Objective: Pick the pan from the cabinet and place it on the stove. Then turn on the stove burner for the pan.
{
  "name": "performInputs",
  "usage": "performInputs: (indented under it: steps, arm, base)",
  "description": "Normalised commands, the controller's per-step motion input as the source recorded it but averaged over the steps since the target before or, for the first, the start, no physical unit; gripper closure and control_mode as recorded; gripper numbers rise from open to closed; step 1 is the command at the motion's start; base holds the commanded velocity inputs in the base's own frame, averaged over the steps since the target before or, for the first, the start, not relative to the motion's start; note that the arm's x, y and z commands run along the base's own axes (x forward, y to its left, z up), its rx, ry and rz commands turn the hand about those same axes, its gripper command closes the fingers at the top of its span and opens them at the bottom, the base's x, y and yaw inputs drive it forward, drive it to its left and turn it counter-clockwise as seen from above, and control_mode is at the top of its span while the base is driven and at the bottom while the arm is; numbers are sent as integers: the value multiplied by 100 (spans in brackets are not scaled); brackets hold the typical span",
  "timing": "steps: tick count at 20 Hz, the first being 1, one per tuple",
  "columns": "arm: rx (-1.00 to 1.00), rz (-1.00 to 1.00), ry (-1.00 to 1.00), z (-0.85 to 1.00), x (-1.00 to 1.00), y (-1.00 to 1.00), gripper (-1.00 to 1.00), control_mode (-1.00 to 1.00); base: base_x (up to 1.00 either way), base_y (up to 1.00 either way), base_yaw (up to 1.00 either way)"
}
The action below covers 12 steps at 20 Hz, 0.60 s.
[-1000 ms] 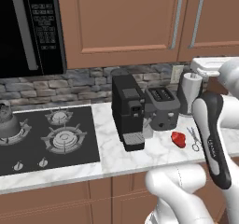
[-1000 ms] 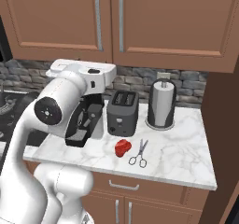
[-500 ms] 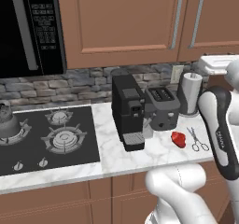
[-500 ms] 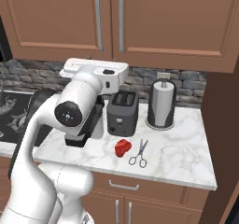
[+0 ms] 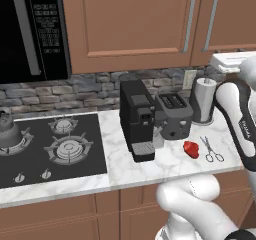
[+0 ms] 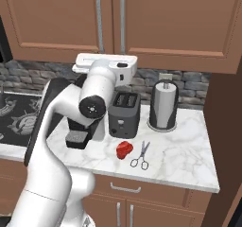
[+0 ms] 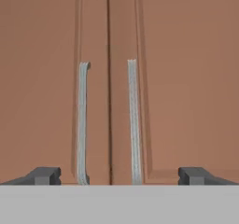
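The cabinet [image 7: 177, 78] is a brown wooden wall unit whose two doors stand shut, their silver bar handles [image 7: 82, 125] side by side at the middle seam. My gripper [image 7: 120, 176] faces these doors, open, with nothing between its dark fingertips [image 7: 44, 175]. The same cabinet [image 6: 156, 22] hangs above the counter, with my white arm raised just below it. The pan is hidden. The stove [image 5: 30, 166], a black cooktop, lies at the left, and its large stove burner [image 5: 72, 149] carries nothing.
A black microwave [image 5: 30, 29] hangs above the stove and a small kettle [image 5: 7, 126] sits on its far-left burner. On the marble counter stand a coffee machine [image 5: 136, 119], toaster [image 5: 173, 115] and paper-towel roll [image 5: 204, 99], with a red object [image 5: 191, 149] and scissors [image 5: 212, 150].
The arm has swung up and to the right, bringing the hand higher and closer under the cabinet doors. The gripper has stayed open and the counter things have not moved.
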Motion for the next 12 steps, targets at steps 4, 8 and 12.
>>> performInputs:
  steps: [4,8,12]
  arm:
    - [-1,0,0,0,62,0,-100,-100]
    - [0,-1,0,0,61,0,-100,-100]
    - [-2,-3,0,0,57,0,-100,-100]
  base:
    - [0,0,0]
    - [0,0,0]
    - [0,0,0]
